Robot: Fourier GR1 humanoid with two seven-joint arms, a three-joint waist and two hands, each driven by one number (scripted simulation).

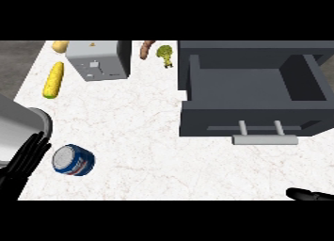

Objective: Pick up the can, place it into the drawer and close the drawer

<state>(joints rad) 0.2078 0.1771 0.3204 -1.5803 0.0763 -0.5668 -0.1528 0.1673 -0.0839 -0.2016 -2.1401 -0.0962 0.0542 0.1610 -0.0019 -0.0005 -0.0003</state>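
From the head view I see one can (73,160) standing upright on the surface (155,141) at near left, lid up; my left hand (22,162) sits just beside it, fingers straight. My right hand (315,195) is well apart, also open. One drawer (256,92) stands open, far right.

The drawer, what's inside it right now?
The open drawer shows only its bare grey floor; nothing lies in it. The can sits out on the counter beside the left hand. The drawer's front strip, behind its front panel, is hidden.
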